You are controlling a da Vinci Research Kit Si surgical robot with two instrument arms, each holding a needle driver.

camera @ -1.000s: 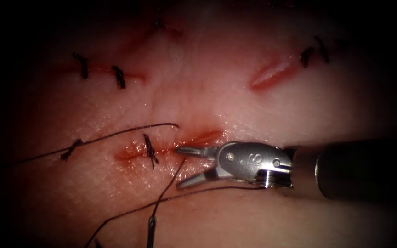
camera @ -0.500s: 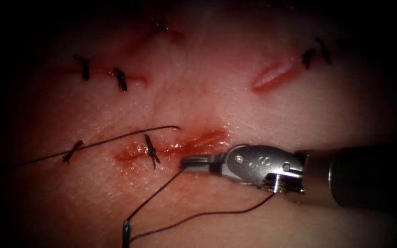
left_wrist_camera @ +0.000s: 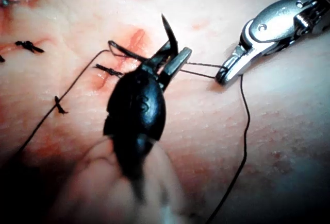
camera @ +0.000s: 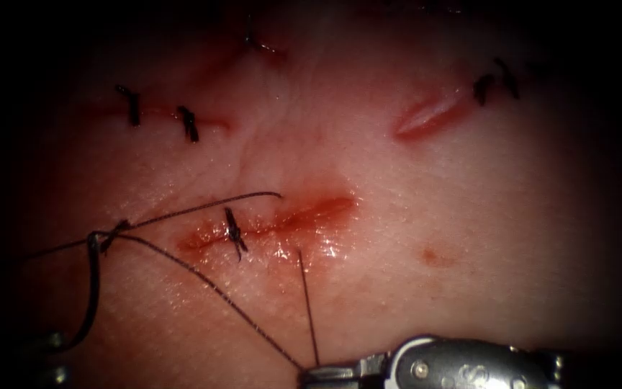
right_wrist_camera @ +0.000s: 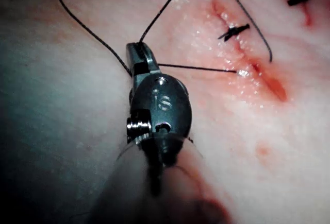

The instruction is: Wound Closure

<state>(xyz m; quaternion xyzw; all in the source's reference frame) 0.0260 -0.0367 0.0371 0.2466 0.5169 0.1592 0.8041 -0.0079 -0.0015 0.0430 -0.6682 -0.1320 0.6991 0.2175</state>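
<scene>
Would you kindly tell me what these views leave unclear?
- Left wrist view: left end effector, gripping the needle clear of the tissue, covers its rear curve; grip spot unclear.
- Endoscope view: bottom edge cuts off right end effector, shut on thread.

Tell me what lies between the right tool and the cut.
In the endoscope view, thread runs taut from the right tool up to the cut; otherwise bare tissue.

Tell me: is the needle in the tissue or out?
Out. The left tool holds the needle clear of the tissue, its pointed end free; the right tool is shut on thread.
</scene>
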